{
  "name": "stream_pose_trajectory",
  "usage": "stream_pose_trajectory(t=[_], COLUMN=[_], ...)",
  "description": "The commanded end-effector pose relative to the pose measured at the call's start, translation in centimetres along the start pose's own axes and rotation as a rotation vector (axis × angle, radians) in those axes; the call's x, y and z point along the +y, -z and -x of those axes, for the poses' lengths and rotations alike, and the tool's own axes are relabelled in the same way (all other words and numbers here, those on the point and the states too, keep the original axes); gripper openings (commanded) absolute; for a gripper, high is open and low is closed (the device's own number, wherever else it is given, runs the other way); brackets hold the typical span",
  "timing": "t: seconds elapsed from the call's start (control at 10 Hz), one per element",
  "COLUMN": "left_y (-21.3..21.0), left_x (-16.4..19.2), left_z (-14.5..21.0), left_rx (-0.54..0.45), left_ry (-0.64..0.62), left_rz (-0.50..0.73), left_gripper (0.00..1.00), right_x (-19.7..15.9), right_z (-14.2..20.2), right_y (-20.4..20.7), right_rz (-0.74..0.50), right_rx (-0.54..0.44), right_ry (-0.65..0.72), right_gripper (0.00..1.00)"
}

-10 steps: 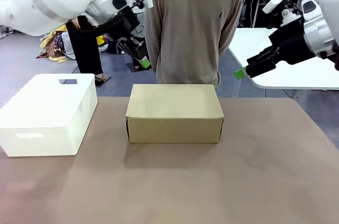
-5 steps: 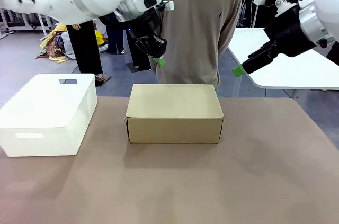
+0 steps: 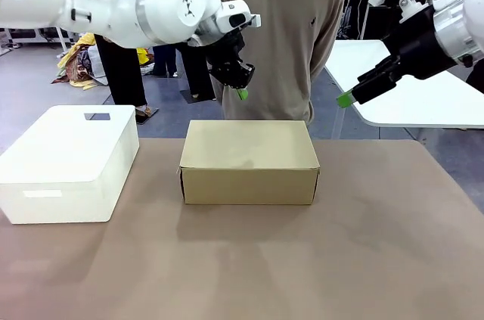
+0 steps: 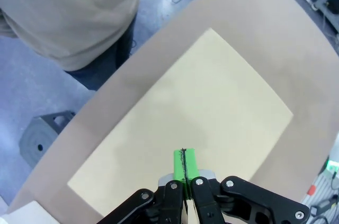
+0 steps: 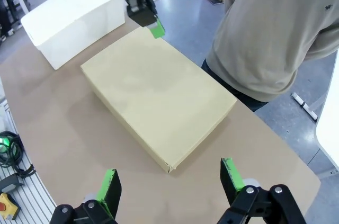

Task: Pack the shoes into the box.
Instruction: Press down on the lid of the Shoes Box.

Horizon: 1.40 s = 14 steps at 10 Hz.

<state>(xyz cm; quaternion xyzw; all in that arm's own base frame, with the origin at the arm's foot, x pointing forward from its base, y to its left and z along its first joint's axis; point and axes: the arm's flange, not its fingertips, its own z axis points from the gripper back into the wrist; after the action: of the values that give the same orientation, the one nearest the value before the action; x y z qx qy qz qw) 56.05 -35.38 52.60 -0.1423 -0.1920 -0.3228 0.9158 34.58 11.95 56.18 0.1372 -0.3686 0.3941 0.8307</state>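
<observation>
The brown table point(image 3: 378, 244) spans the front view, with a person point(image 3: 276, 32) in a beige sweater standing at its far edge, behind the box. A white bin point(image 3: 68, 165) with a lid sits on the table's left part, well apart from the box. The tan box point(image 3: 249, 161) rests near the middle of the table, its flap lid down flat; the shoes cannot be seen. The left gripper point(image 3: 241, 94) hangs in the air above the box's far edge, its green pads pressed together with nothing between them. The right gripper point(image 5: 172, 181) hovers off to the right, above the table and clear of the box, its jaws spread wide and empty.
</observation>
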Motion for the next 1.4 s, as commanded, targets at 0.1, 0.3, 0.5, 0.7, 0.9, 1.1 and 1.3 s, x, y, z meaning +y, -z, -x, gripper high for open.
stream_pose_trajectory(t=[0.1,0.3,0.5,0.7,0.9,1.1,1.3], left_y=[2.7,4.5,6.3,7.9,9.5,11.0,12.4], left_x=[0.0,0.5,1.3,2.3,2.9,3.2,3.3], left_z=[-2.1,-2.5,-2.5,-2.5,-2.6,-2.6,-2.5], left_rx=[0.049,0.079,0.073,0.04,0.068,0.088,0.131], left_ry=[-0.048,-0.073,-0.099,-0.121,-0.135,-0.132,-0.126], left_rz=[-0.053,-0.092,-0.115,-0.14,-0.121,-0.143,-0.143], left_gripper=[0.0,0.0,0.0,0.0,0.0,0.0,0.0], right_x=[0.3,0.3,0.3,0.3,0.3,0.3,0.3], right_z=[0.1,0.1,0.1,0.1,0.1,0.1,0.1], right_y=[0.4,0.4,0.4,0.4,0.4,0.4,0.4], right_rz=[0.018,0.018,0.018,0.018,0.018,0.018,0.018], right_rx=[-0.002,-0.002,-0.002,-0.002,-0.002,-0.002,-0.002], right_ry=[0.023,0.023,0.023,0.023,0.023,0.023,0.023], right_gripper=[1.0,1.0,1.0,1.0,1.0,1.0,1.0])
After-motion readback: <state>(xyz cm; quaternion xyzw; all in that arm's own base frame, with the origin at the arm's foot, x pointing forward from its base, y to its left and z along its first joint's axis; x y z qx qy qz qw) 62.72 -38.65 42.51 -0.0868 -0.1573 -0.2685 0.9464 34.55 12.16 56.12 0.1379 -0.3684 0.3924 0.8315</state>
